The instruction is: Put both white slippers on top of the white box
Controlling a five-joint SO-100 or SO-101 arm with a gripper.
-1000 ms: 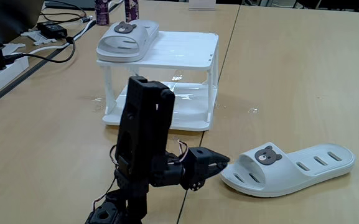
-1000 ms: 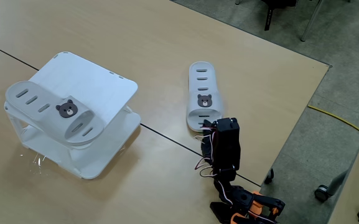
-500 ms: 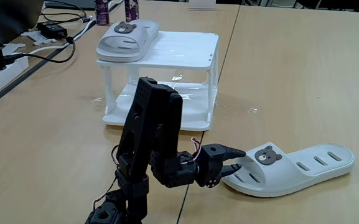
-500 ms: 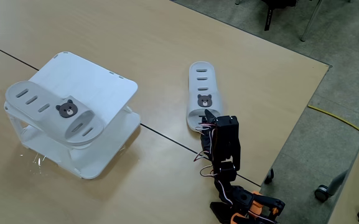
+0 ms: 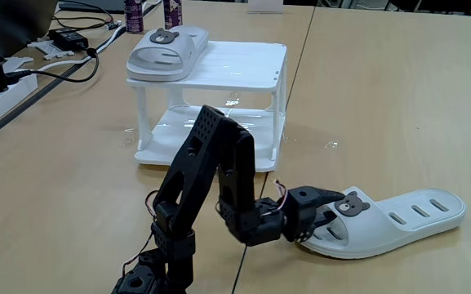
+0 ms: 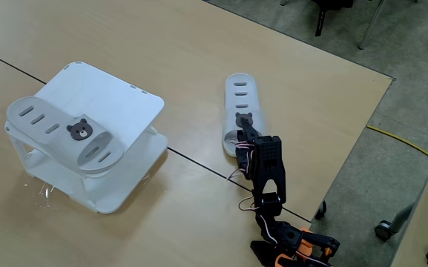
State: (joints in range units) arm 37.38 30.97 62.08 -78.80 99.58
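Your arm's folded low, elbow up at frame center, forearm stretched right along the table. Gripper (image 5: 330, 209) (image 6: 242, 123) sits lower right of center, jaws parted.

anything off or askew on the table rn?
One thing: the slipper on the white box sits at the top's corner and overhangs the edge rather than lying centred. The second slipper lies flat on the table, upright, with the pincer at its bear strap. Nothing spilled or damaged.
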